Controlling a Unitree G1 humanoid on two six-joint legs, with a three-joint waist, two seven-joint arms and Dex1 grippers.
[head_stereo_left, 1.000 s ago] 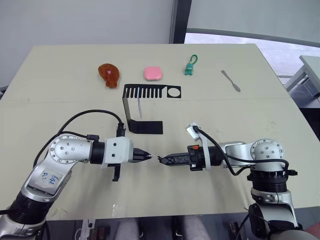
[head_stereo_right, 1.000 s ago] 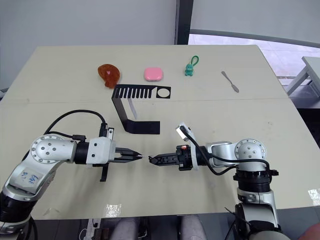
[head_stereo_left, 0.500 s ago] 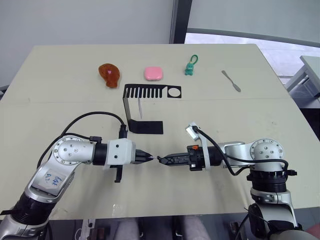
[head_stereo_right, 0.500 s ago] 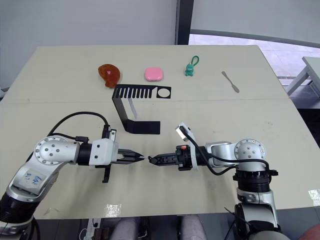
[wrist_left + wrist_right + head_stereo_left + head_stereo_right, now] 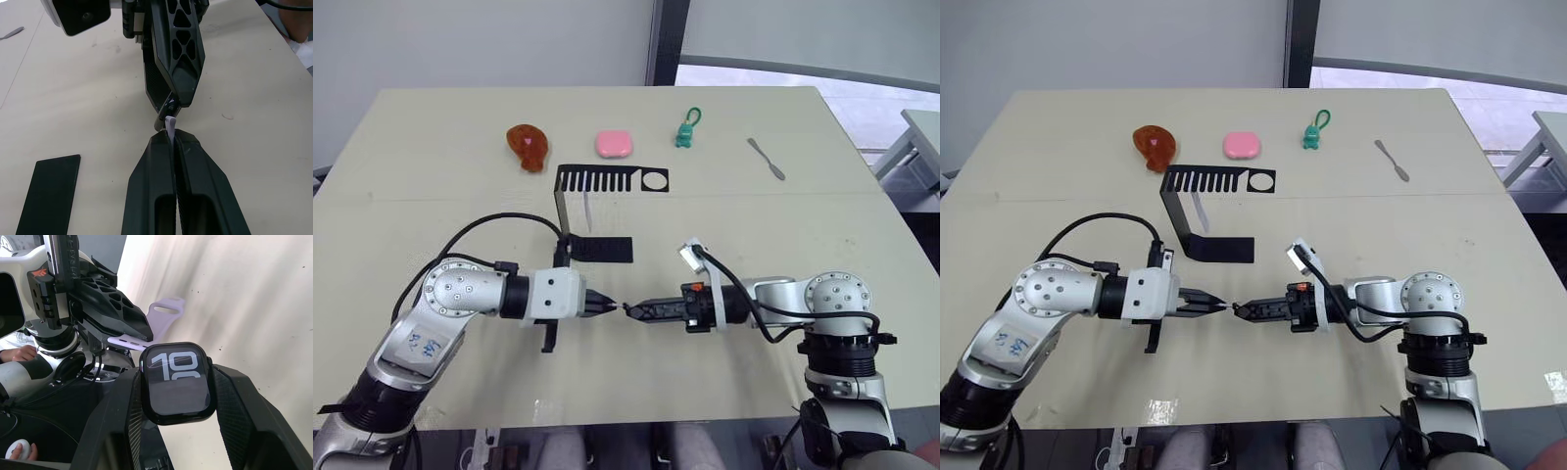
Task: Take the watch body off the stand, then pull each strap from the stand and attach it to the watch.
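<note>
While my right claw (image 5: 1240, 310) grips the watch (image 5: 178, 382) & left claw (image 5: 1224, 305) pinches a strap (image 5: 146, 335), next I slide strap into watch.

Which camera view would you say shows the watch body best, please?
The right wrist view: the watch body faces the camera, light digits readable, held in the right gripper. In the left wrist view it is a small dark edge; in the head views it is too small to make out.
</note>
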